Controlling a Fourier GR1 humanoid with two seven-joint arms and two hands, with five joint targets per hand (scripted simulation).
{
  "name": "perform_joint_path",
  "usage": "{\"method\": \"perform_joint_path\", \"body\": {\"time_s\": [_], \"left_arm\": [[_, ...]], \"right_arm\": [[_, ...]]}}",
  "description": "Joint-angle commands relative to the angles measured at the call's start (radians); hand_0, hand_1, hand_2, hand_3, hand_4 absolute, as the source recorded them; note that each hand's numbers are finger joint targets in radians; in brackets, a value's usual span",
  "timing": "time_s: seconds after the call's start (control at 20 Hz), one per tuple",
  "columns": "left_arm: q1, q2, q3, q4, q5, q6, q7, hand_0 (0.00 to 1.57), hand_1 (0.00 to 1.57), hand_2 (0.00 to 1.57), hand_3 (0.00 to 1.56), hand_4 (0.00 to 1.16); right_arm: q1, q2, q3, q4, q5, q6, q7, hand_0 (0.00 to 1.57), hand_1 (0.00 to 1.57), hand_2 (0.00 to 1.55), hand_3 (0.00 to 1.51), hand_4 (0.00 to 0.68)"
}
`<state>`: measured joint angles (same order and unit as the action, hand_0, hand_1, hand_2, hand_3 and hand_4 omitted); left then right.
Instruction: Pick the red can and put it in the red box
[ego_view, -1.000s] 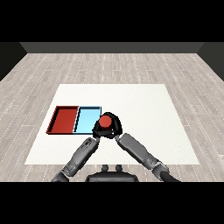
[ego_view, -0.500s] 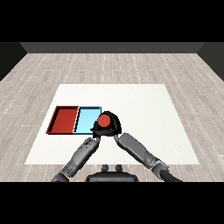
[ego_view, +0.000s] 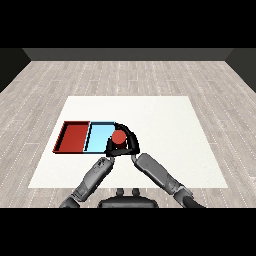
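Observation:
The red can (ego_view: 118, 137) is upright over the right edge of the light blue tray (ego_view: 99, 136). My right hand (ego_view: 132, 142) is curled round the can, reaching in from the lower right. The red tray (ego_view: 74, 137) lies directly left of the blue one, and nothing shows inside it. My left hand (ego_view: 105, 160) sits at the blue tray's near right corner, close to the can and facing the right hand. I cannot make out how the left hand is held.
Both trays lie side by side on the white table (ego_view: 165, 125), towards its left half. The two grey forearms cross the near edge of the table. A wooden floor surrounds the table.
My right hand has carried the red can a little to the left and farther away, onto the blue tray's right edge. The left arm has hardly moved.

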<state>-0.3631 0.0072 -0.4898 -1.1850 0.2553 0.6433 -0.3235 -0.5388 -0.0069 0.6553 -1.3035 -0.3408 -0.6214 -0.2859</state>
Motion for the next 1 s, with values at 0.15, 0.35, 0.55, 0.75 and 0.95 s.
{"method": "perform_joint_path", "body": {"time_s": [0.15, 0.35, 0.55, 0.75, 0.95], "left_arm": [[-0.016, -0.007, -0.07, -0.033, -0.015, 0.077, 0.046, 1.57, 1.57, 1.57, 1.5, 1.14], [0.032, -0.007, 0.039, 0.047, 0.007, -0.026, -0.041, 1.57, 1.57, 1.57, 1.51, 1.15], [0.044, -0.007, 0.049, -0.048, -0.075, -0.008, 0.072, 1.57, 1.57, 1.57, 1.5, 1.14], [0.054, 0.028, 0.112, 0.019, -0.048, -0.059, -0.012, 1.57, 1.57, 1.57, 1.48, 1.13], [0.022, 0.113, 0.122, -0.031, -0.103, -0.016, 0.062, 1.57, 1.57, 1.57, 1.48, 1.13]], "right_arm": [[-0.015, 0.007, -0.083, 0.084, 0.01, 0.078, -0.034, 0.0, 0.0, 0.0, 0.0, 0.0], [0.02, 0.007, -0.142, -0.015, 0.057, 0.098, 0.017, 0.0, 0.0, 0.0, 0.0, 0.0], [0.129, -0.016, -0.153, -0.143, 0.114, 0.075, 0.009, 0.0, 0.0, 0.0, 0.0, 0.0], [0.13, -0.087, -0.273, -0.215, 0.047, 0.155, 0.001, 0.0, 0.0, 0.0, 0.0, 0.0], [0.287, -0.206, -0.305, -0.4, 0.026, 0.193, -0.005, 0.0, 0.0, 0.0, 0.0, 0.0]]}}
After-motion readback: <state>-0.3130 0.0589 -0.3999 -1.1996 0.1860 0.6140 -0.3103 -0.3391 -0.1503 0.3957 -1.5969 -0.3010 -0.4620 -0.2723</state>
